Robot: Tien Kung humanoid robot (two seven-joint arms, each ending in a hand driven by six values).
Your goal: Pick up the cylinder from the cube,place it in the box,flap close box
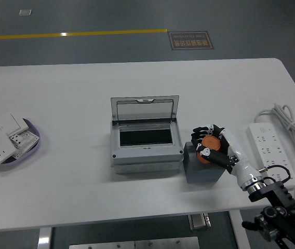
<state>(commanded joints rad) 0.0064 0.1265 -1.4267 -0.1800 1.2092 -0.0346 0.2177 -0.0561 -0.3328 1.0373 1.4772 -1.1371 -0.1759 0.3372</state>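
- The right robot hand [211, 145] has its fingers curled around the orange cylinder [209, 143], which sits on the grey cube [202, 170].
- The box [146, 139] just beside it stands open, lid up.
- Lifting, placing and closing all appear still to come.

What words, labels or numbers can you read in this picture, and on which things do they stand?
Floor sign: two lines of print, too blurred to read.
Switch plates in the purple bowl: no readable print.
Power strip: no readable print.
Grey box: no label visible.
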